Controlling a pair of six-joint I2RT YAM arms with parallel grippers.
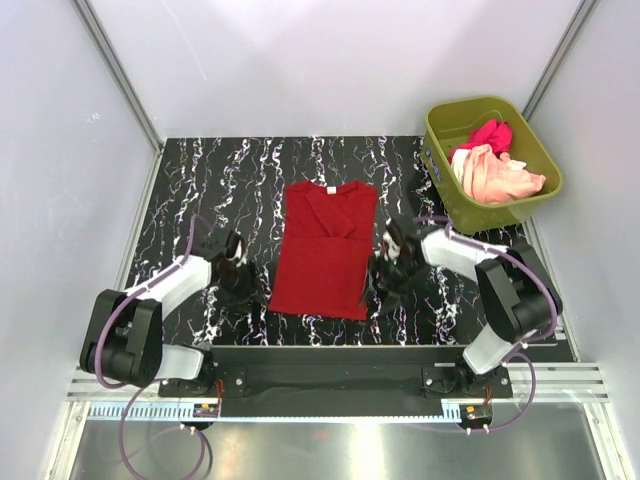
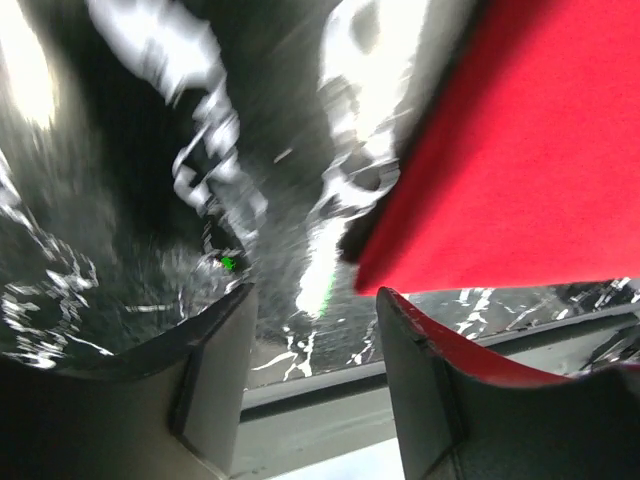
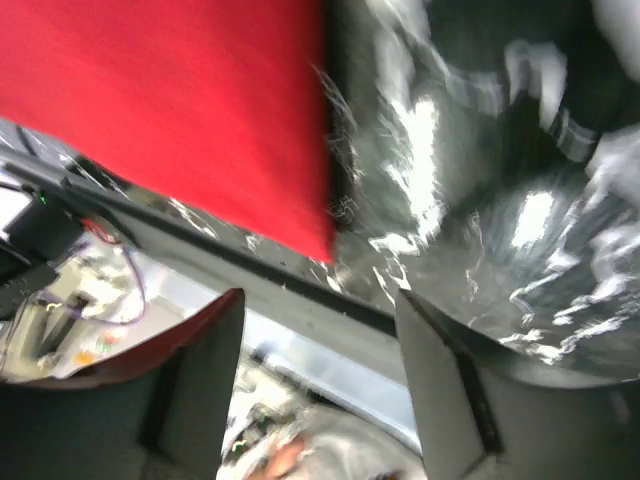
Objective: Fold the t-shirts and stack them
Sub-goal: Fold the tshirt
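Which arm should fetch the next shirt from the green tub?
Right. The right gripper is open and empty beside the red shirt, on the same side as the tub; the left gripper would likely have to reach across that shirt.

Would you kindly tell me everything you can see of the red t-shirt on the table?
The red t-shirt is soft plain cloth, lying flat on the black marbled table, its neckline with a small white label toward the far side. The sleeves appear folded inward, leaving a narrow oblong. The left gripper and right gripper stand open at its sides; neither holds it.
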